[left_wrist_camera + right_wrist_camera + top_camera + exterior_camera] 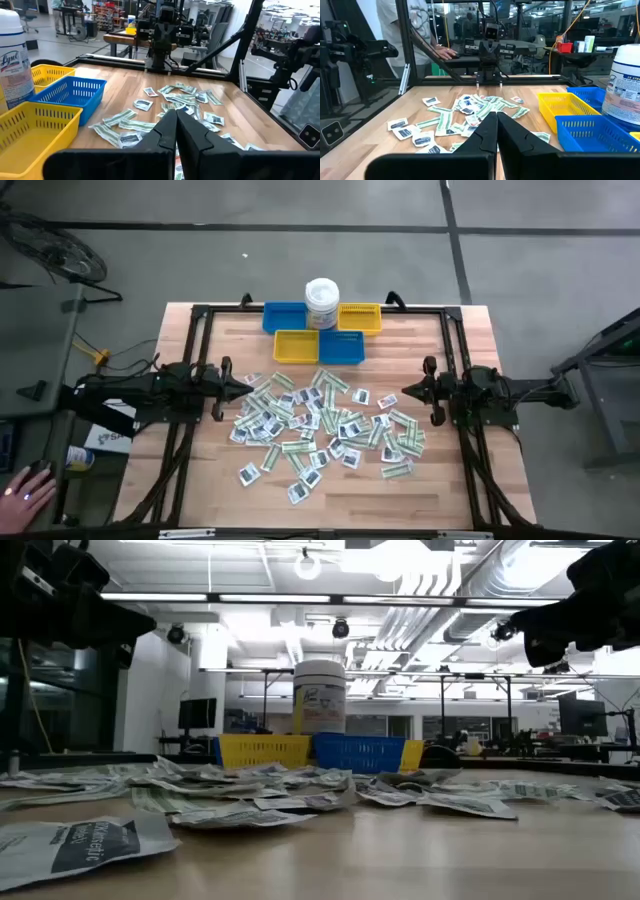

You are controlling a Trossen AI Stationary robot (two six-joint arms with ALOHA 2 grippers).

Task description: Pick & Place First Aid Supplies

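My left gripper [222, 389] and right gripper [408, 394] are waiting, jaws together, holding nothing. The packets [325, 425] are lying heaped on the bench [180, 480].

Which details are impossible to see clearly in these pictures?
- Print on the packets: too small in the high view.
- Inside of the bins: the low view shows only their walls.
- Tub label: cut off by the edge in the left wrist view.
- Person beyond the table: cropped by the right wrist view's top edge.
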